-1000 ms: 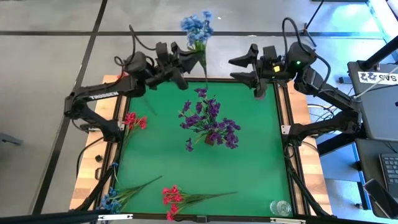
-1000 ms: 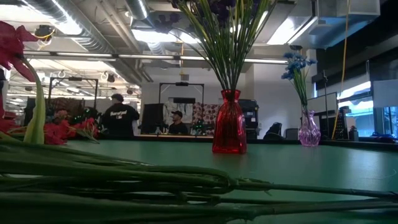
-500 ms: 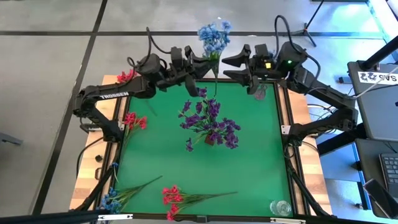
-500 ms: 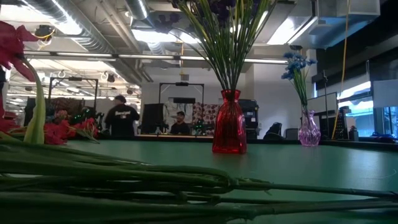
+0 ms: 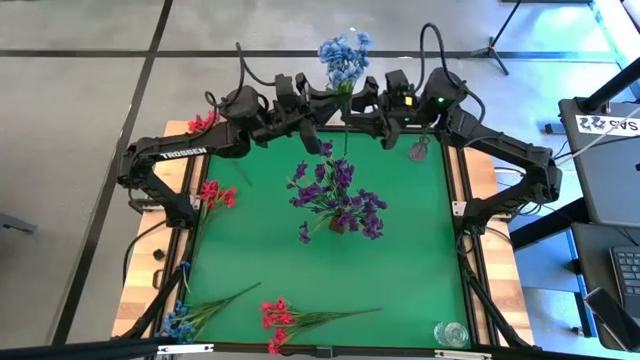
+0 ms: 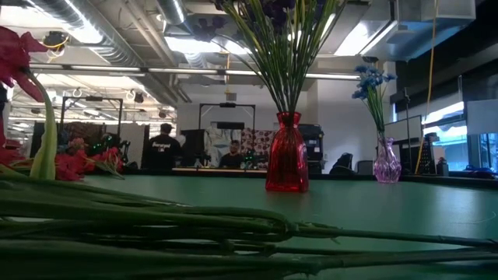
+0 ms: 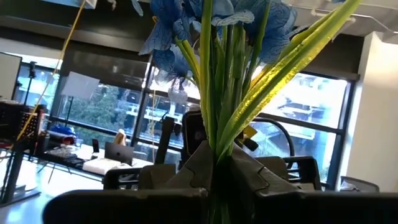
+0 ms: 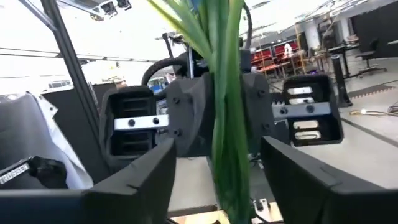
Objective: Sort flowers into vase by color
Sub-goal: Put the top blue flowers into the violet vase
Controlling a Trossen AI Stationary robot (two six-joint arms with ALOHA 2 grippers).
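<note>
Blue-blossomed sprig (image 5: 343,60), green stems bunched upright, clamped in left fingers (image 5: 318,108); right fingers (image 5: 372,110) apart around it.

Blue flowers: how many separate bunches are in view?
3. One bunch is held upright by the left gripper above the table's top edge in the high view; another bunch lies at the green mat's bottom-left corner, and a third stands in the pink vase. The third is mostly hidden by the right arm in the high view.

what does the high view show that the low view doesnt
Only the high view shows both arms at the table's far edge: the left gripper shut on the blue flowers, with the right gripper open around their stems. It also shows loose blue flowers at the near edge. Only the low view shows people in the room behind. Both show the purple flowers in the red vase.
</note>
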